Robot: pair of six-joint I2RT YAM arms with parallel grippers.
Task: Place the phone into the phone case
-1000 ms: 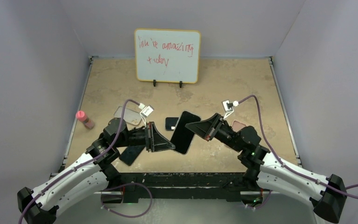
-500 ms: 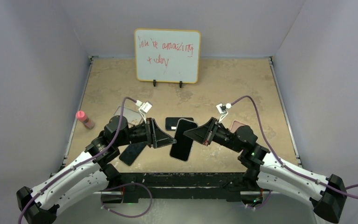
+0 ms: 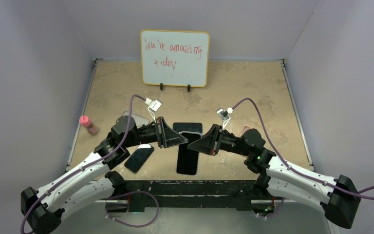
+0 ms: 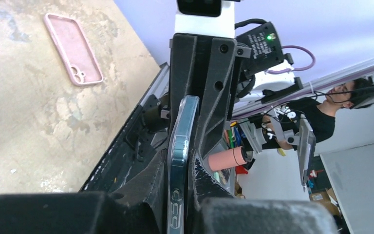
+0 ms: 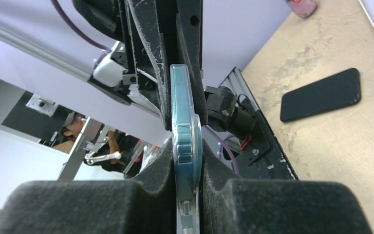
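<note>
End effectors left [image 3: 183, 140] and right [image 3: 196, 143] both clench the phone [image 3: 187, 158] edgewise above the tabletop [image 3: 253, 87]. Your left one has just re-gripped. The phone now runs twelve to six rather than leaning toward one, likely squared for casing.

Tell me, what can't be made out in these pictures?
Phone: both wrist views show only its edge between the fingers; whether a case is fully on is unclear.
Pink phone case: top view, mostly hidden behind the right arm.
Whiteboard writing: top view, a few letters unclear.
</note>
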